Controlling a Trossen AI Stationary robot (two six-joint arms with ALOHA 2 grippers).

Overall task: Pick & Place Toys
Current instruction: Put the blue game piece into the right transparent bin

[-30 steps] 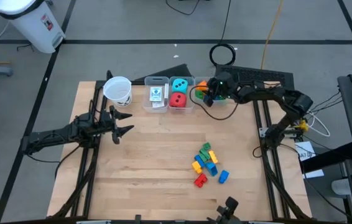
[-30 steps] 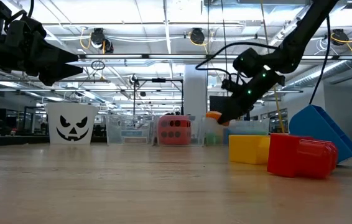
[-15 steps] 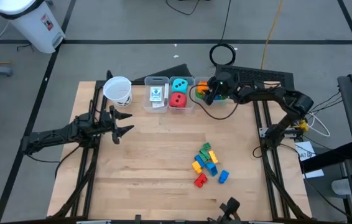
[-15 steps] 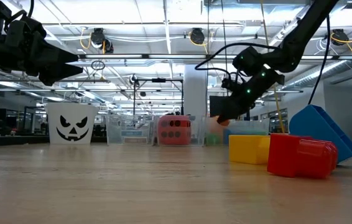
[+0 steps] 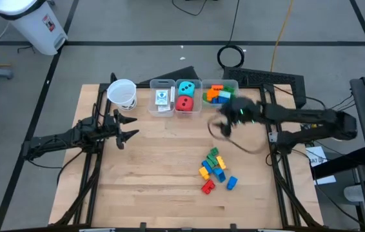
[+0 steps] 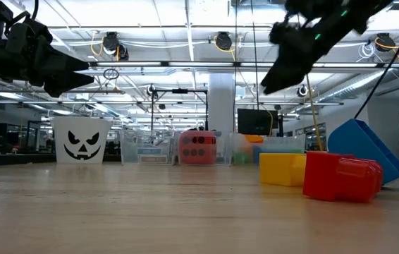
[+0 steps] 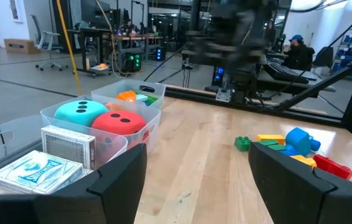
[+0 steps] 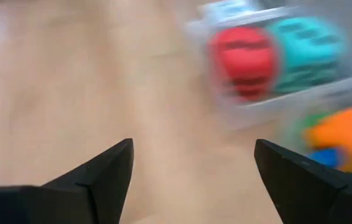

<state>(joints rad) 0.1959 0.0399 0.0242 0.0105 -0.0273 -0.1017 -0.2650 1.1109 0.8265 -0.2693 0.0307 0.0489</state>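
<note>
Several coloured bricks (image 5: 215, 171) lie in a loose pile on the wooden table, right of the middle. More bricks (image 5: 218, 95) lie in the right-hand clear bin at the far edge. The teal die (image 5: 185, 87) and the red die (image 5: 184, 103) sit in the middle bin, and the card packs (image 5: 162, 98) in the left one. My right gripper (image 8: 191, 162) hangs open and empty above the table, just near of the brick bin (image 5: 226, 117). My left gripper (image 5: 128, 127) stands open and empty at the left, level above the table.
A white paper cup (image 5: 122, 93) with a pumpkin face stands at the far left, beside the bins. A dark cable loop (image 5: 247, 147) hangs below my right arm. Bare wood lies between the bins and the brick pile and across the table's left half.
My right gripper has let go of an orange brick over the right-hand bin, and the brick has dropped in. The gripper then swung quickly up and toward the table's near edge, away from the bins.
</note>
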